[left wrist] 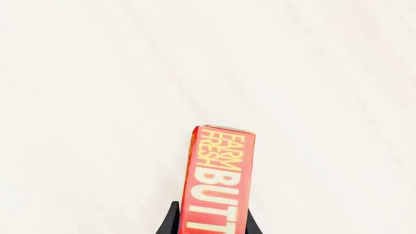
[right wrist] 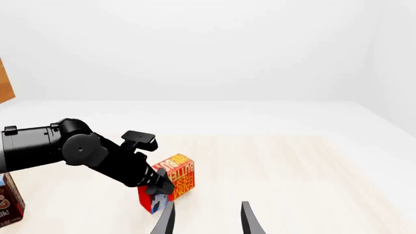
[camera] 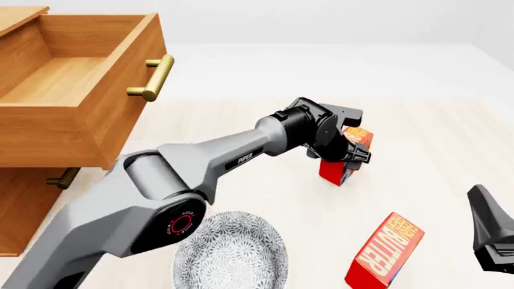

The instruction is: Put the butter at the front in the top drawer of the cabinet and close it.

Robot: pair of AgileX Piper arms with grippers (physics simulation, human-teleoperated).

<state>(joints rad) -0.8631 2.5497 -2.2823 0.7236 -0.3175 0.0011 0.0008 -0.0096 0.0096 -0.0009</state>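
Observation:
My left gripper [camera: 352, 154] is shut on a red butter carton [camera: 343, 161] at mid-table, right of the cabinet. In the left wrist view the carton [left wrist: 221, 180] stands between the dark fingers [left wrist: 170, 220] over pale table. I cannot tell whether it is lifted. A second identical butter carton [camera: 384, 251] lies tilted nearer the front edge. My right gripper [right wrist: 206, 220] is open and holds nothing, low at the front right [camera: 488, 232]. The cabinet [camera: 24, 205] stands at the left, its top drawer [camera: 120, 114] pulled out and showing nothing inside.
A patterned grey plate [camera: 229, 256] sits at the front, under the left arm's elbow. A brown-and-blue pudding box [right wrist: 8, 207] shows at the right wrist view's edge. The lower drawer's brass handle [camera: 61, 179] sits below the open drawer.

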